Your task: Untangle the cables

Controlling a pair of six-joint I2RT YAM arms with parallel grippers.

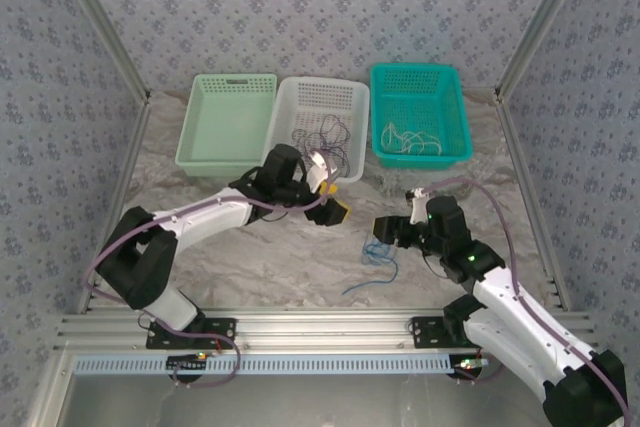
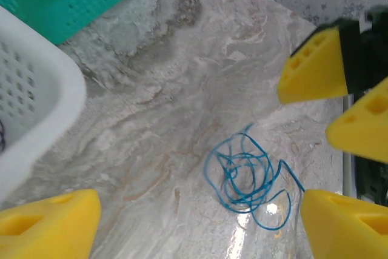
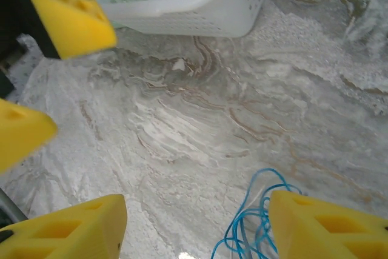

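Since both your grippers are spread with nothing clamped between the pads, nothing is held right now. Blue cable [image 1: 378, 252] is a thin, loose tangle of overlapping loops with a stray tail. It lies flat on the marbled table [image 1: 290, 269], in front of the white basket [image 1: 355, 127] and slightly to its right, well apart from it.

Left gripper [image 1: 338, 209] hangs just off the white basket's front right corner, jaws wide, empty. Right gripper [image 1: 382, 232] sits further out from the white basket, over the blue tangle, jaws apart. No pad touches wire.

Top view gives you the layout: dark purple cables [image 1: 325, 137] loose inside the white basket, whitish cables [image 1: 412, 139] in the teal basket [image 1: 462, 122] to its right, and a light green basket [image 1: 225, 127] to its left. Left wrist view gives you loop detail, with several rings stacked and one end curling out. Right wrist view puts blue strands beside one of its own pads [image 3: 327, 228].
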